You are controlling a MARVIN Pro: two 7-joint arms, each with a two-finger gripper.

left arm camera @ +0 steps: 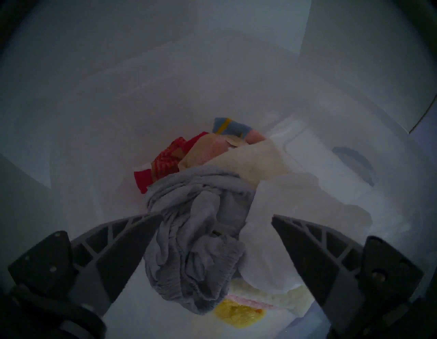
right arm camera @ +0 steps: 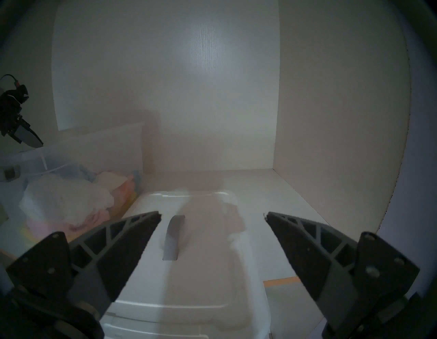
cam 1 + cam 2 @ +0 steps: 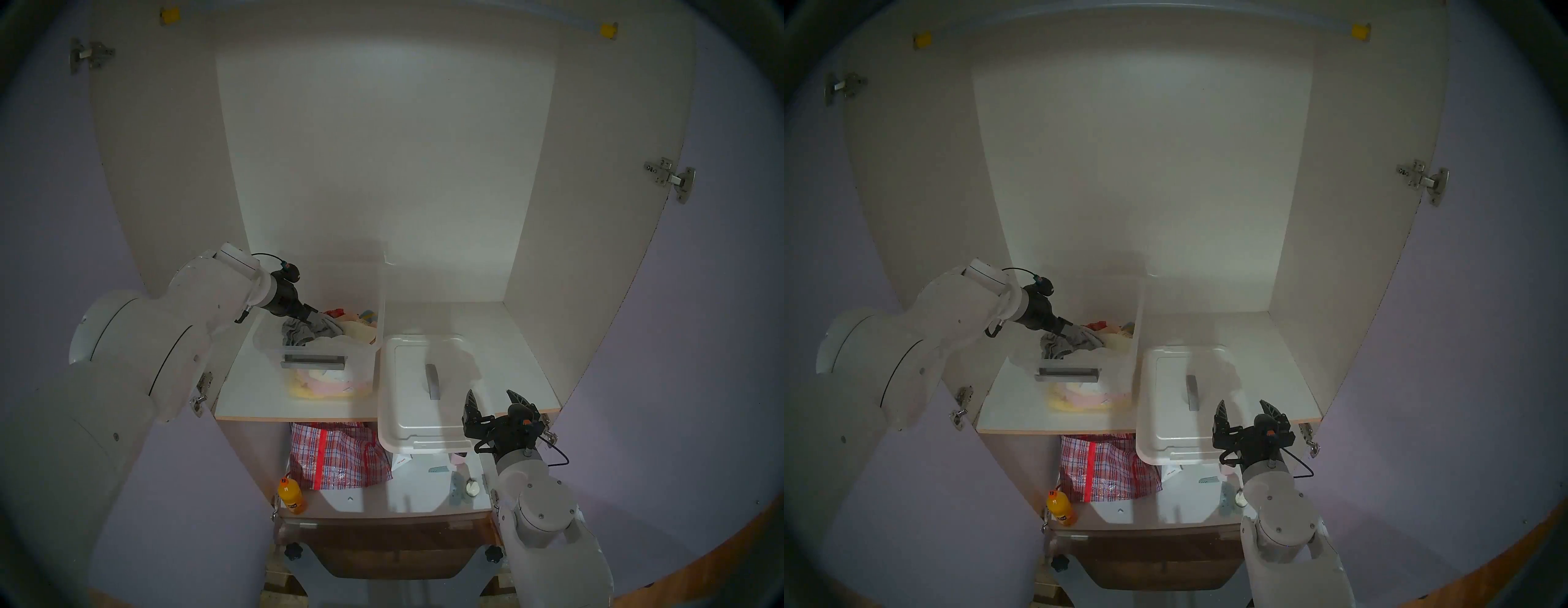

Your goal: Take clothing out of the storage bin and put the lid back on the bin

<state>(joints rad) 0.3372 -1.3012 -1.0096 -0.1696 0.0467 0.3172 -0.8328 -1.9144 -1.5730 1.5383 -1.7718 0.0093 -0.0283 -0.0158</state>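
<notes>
The see-through storage bin (image 3: 360, 365) stands uncovered on the left of the cupboard shelf, with its grey latch (image 3: 312, 361) facing me. Inside it, wrinkled white clothing (image 1: 295, 225) (image 2: 66, 203) lies against a grey ruffled garment (image 1: 201, 248) (image 3: 297, 337). My left gripper (image 1: 216, 216) (image 3: 316, 325) hangs open just above those two, holding nothing. The white lid (image 3: 407, 407) (image 2: 189, 284) lies flat on the shelf to the right of the bin, and its near end juts over the shelf edge. My right gripper (image 3: 491, 395) (image 2: 212, 213) is open at the lid's near right corner, empty.
Red, yellow, pink and blue fabrics fill the rest of the bin. A dark shadow crosses the lid right of its grey handle (image 3: 432, 382). Below, a checked bag (image 3: 339, 458) and an orange bottle (image 3: 292, 501) sit on a lower shelf. Cupboard walls enclose both sides.
</notes>
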